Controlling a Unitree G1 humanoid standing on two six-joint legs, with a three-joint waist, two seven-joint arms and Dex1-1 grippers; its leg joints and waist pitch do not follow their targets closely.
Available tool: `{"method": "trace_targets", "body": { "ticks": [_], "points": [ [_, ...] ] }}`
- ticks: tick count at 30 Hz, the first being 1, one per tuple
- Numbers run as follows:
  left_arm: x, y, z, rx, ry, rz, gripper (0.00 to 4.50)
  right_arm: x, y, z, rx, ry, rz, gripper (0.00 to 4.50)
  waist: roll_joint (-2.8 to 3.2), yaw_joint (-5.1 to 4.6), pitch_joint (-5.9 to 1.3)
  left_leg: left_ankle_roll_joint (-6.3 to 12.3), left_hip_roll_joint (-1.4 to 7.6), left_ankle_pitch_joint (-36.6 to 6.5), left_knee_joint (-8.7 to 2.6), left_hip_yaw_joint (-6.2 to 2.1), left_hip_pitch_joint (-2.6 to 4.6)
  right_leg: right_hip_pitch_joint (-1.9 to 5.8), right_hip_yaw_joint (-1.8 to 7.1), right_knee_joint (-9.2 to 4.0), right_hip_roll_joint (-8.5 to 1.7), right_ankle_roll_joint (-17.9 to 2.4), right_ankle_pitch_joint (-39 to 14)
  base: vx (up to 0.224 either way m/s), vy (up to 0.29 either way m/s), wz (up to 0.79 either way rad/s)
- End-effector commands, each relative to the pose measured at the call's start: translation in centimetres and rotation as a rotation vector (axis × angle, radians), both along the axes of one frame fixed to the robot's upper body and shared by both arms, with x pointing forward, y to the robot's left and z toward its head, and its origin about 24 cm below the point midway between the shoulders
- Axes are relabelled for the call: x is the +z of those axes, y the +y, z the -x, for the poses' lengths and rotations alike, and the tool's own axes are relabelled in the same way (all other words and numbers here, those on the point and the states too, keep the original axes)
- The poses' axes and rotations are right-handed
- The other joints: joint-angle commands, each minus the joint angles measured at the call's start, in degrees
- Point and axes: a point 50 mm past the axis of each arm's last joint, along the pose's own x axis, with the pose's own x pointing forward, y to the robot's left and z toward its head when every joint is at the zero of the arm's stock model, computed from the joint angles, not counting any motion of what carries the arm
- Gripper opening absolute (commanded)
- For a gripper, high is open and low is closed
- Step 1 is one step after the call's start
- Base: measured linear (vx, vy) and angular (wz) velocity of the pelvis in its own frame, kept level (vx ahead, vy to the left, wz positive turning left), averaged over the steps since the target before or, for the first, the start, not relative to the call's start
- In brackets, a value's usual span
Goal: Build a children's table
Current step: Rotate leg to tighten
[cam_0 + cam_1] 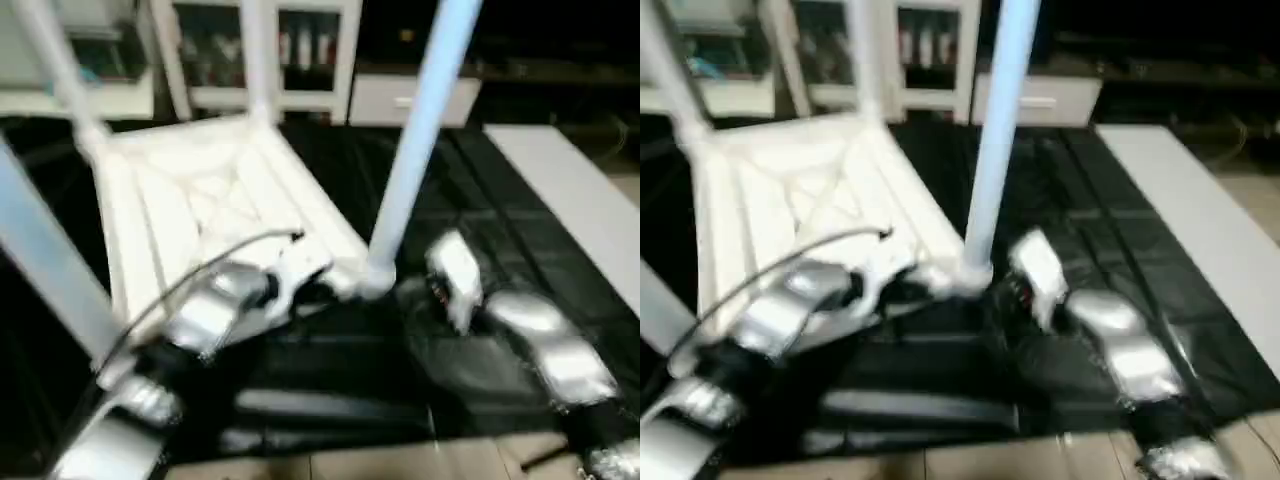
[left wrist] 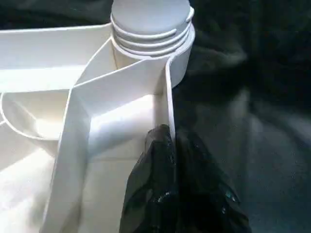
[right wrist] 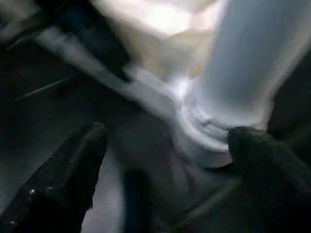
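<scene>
An upturned white table top [image 1: 200,200] of smooth, slightly glossy moulded plastic, with round white plastic legs [image 1: 425,120] ridged at the threaded end. It rests on a crinkled, shiny black sheet [image 1: 480,200]. Forearms [image 1: 555,350] look polished silver metal.

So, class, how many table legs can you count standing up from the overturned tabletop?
4. One leg rises from the near right corner beside the right gripper, one from the near left corner, one from the far left and one from the far right.

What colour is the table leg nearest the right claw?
White, like the leg; clearest in the left eye view.
</scene>
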Motion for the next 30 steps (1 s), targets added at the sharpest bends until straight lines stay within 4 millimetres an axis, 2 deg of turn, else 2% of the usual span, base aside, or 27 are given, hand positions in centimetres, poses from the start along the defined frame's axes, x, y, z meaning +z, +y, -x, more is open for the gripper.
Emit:
{"method": "trace_targets", "body": {
  "ticks": [1,6,9,12,25,27,30],
  "points": [
    [-1.4,-0.8,2.2,-0.178,0.120,-0.033,0.00,0.8,-0.5,0.6,0.084,0.031,0.007,4.21,0.18,0.13,-3.29,5.19,3.15,-9.5,-4.18,-0.85,-0.04,3.23,4.10,-4.85,-4.67,-11.0,-14.9,0.000,0.000,0.00],
    [-0.8,0.1,3.7,-0.292,0.176,-0.040,0.00,1.3,-0.9,0.9,0.129,0.053,0.002,4.21,0.26,0.67,-3.10,3.67,3.19,-10.8,-4.38,-0.81,0.31,2.88,4.14,-5.01,-4.66,-10.8,-17.6,0.000,0.000,0.00],
    [-0.6,0.2,3.9,-0.308,0.183,-0.037,0.00,1.7,-0.7,0.7,0.127,0.045,-0.020,4.21,0.33,1.16,-3.23,3.22,3.23,-9.8,-4.35,-0.72,0.68,2.66,4.22,-4.84,-4.59,-11.1,-15.9,0.000,0.000,0.00],
    [-0.5,0.3,4.0,-0.310,0.187,-0.038,0.00,1.8,-0.5,0.4,0.133,0.042,-0.022,4.21,0.19,1.14,-3.30,3.15,3.14,-9.2,-4.37,-0.80,0.27,3.01,4.12,-4.49,-4.56,-11.4,-14.0,0.000,0.000,0.00],
    [-0.3,0.2,4.0,-0.300,0.180,-0.049,0.00,0.6,1.1,0.5,0.202,0.067,0.014,4.21,0.06,1.05,-3.36,3.02,3.03,-8.5,-4.26,-0.81,0.18,3.10,4.10,-4.53,-4.62,-10.6,-14.9,0.000,0.000,0.00],
    [-0.3,0.2,4.0,-0.298,0.180,-0.050,0.00,0.6,1.2,0.4,0.195,0.072,0.002,3.95,0.06,1.02,-3.36,2.99,3.00,-8.7,-4.25,-0.80,0.17,3.10,4.09,-4.58,-4.63,-10.5,-15.4,0.000,0.000,0.00],
    [-0.3,0.3,4.0,-0.297,0.178,-0.051,0.00,0.6,1.2,0.4,0.197,0.072,0.002,3.84,0.06,1.06,-3.39,3.04,3.01,-8.3,-4.22,-0.80,0.19,3.09,4.13,-4.53,-4.64,-10.5,-15.0,0.000,0.000,0.00]
  ]
}}
